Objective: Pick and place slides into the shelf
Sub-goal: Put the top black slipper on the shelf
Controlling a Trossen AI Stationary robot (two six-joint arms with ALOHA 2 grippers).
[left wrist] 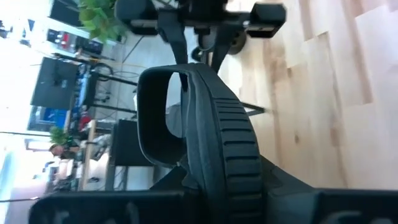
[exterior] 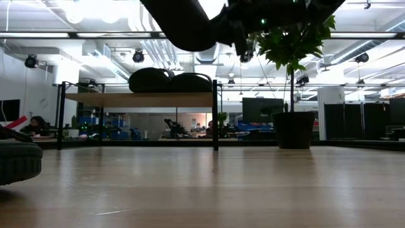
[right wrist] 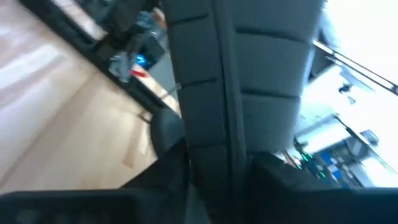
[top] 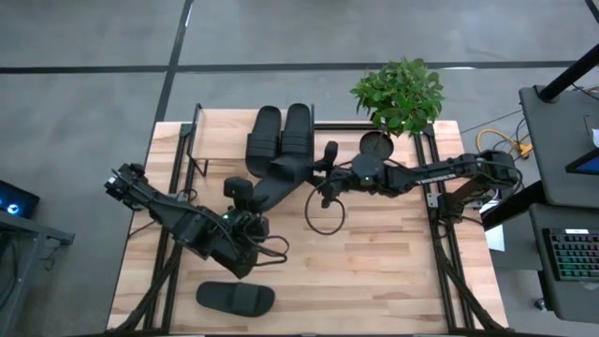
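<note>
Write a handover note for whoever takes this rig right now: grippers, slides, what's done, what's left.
Left gripper: shut on the lifted slide, held above the table in front of the shelf.
Right gripper: at the other end of the same slide; grip unclear.
Done: two slides lie side by side on the shelf.
Left: shelve the lifted slide, then fetch the last slide from the table's near edge, on the left arm's side.

An open-plan lab or office: exposed ceiling ducts (exterior: 155, 54), monitors (exterior: 262, 109), and a keyboard (top: 573, 255) beside the table.
</note>
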